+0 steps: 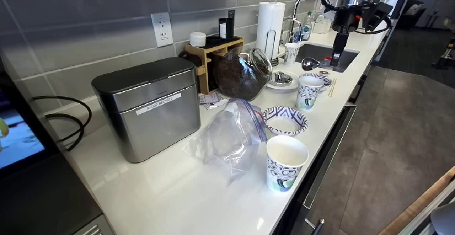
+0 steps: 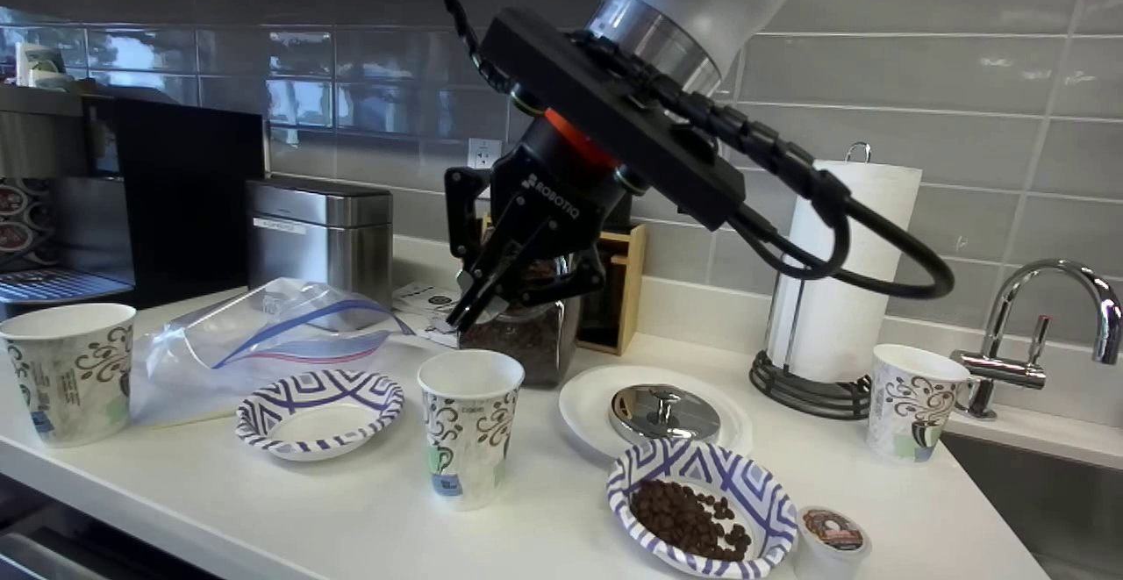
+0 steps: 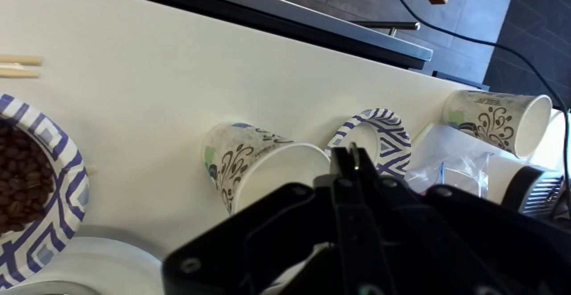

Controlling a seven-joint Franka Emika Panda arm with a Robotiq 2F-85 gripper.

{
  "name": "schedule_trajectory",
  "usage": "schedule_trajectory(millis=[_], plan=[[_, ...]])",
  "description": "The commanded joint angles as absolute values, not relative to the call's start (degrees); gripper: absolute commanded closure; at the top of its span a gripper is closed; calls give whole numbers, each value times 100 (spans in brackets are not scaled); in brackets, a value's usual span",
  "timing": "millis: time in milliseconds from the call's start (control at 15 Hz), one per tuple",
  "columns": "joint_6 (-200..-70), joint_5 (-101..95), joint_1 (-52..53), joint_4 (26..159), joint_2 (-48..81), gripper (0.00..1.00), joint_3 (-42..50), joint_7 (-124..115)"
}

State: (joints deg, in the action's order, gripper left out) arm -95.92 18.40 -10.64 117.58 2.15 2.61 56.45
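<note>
My gripper (image 1: 334, 62) is shut on the thin handle of a shiny metal scoop (image 1: 310, 63), whose round bowl points toward the glass jar. The gripper (image 2: 463, 315) is above the counter, and the scoop (image 2: 497, 306) is mostly hidden behind the fingers there. In the wrist view a thin metal edge shows between the fingertips (image 3: 354, 154). A tilted glass jar of dark coffee (image 1: 238, 73) stands behind the gripper; it is also in an exterior view (image 2: 526, 343). A patterned paper cup (image 2: 469, 440) stands upright below the gripper; it also shows in the wrist view (image 3: 241, 156).
A paper bowl (image 2: 761, 501) holds coffee beans. Another paper bowl (image 2: 373, 387) lies by a clear plastic bag (image 2: 289, 334). A plate (image 2: 581, 413) carries a chrome lid (image 2: 664, 413). Other cups stand at the front (image 1: 286, 171) and beside the sink (image 2: 917, 404). A paper towel roll (image 1: 271, 28) and steel bin (image 1: 160, 121) line the wall.
</note>
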Motion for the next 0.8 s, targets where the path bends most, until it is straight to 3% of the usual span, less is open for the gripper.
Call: schedule_trajectory(millis=[0,733], plan=[[-10022,1506,-830,12254,-207,99,336,5672],[-11255,820,-632,12960,-747,99,360,5336]])
